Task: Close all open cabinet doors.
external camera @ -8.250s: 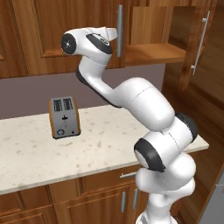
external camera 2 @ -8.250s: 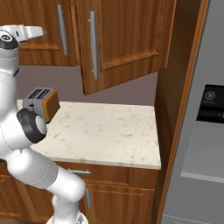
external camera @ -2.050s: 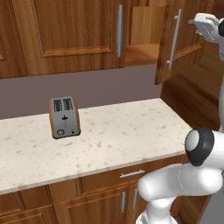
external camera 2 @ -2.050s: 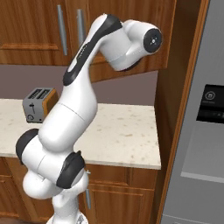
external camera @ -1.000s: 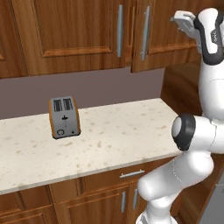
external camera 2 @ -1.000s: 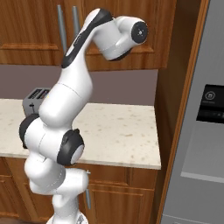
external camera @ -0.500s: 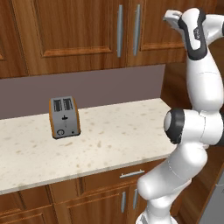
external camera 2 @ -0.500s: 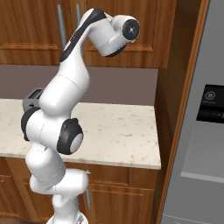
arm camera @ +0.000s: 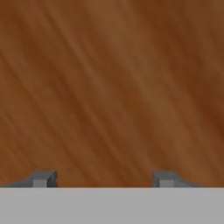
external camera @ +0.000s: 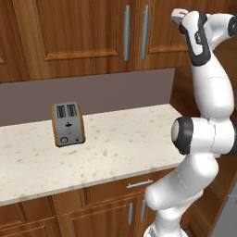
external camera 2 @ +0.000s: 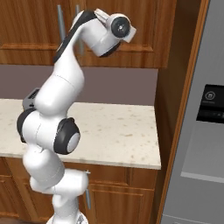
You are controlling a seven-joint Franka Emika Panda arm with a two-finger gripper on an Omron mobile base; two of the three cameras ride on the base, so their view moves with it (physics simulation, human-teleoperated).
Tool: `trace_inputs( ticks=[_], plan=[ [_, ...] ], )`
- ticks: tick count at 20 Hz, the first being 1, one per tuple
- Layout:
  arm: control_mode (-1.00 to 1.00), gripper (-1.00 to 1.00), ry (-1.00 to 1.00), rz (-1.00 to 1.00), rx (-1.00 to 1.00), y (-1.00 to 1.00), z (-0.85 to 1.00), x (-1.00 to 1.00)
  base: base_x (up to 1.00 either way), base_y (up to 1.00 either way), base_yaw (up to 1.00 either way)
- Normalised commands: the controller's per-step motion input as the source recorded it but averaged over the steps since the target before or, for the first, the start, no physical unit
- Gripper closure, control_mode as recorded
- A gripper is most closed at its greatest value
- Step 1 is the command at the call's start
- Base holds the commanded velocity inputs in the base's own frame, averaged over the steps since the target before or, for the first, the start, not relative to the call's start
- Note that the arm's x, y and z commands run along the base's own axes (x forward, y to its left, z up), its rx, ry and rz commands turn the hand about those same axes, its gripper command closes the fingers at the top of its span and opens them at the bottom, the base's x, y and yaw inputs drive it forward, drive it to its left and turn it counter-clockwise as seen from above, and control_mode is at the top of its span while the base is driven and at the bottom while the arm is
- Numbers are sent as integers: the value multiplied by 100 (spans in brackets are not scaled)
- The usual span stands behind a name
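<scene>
- A toaster (external camera: pixel 68 124) is seen at left centre of the left base view, standing on the speckled countertop (external camera: pixel 120 148)
- Two cabinet doors (external camera: pixel 83 37) are shown along the top of that view, shut and flush, their vertical silver handles (external camera: pixel 127 26) side by side at upper centre
- The gripper (external camera: pixel 178 15) is held at the upper right, against the right-hand door (external camera: pixel 159 32)
- In the hand view, wood grain is seen very close; the fingers (arm camera: pixel 43 178) are spread wide apart with nothing held between them
</scene>
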Motion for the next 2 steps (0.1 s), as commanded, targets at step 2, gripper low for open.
trace_inputs(
  ticks=[2],
  plan=[
    [-100,-100,6,-2,0,5,-7,-58,0,0,0]
  ],
)
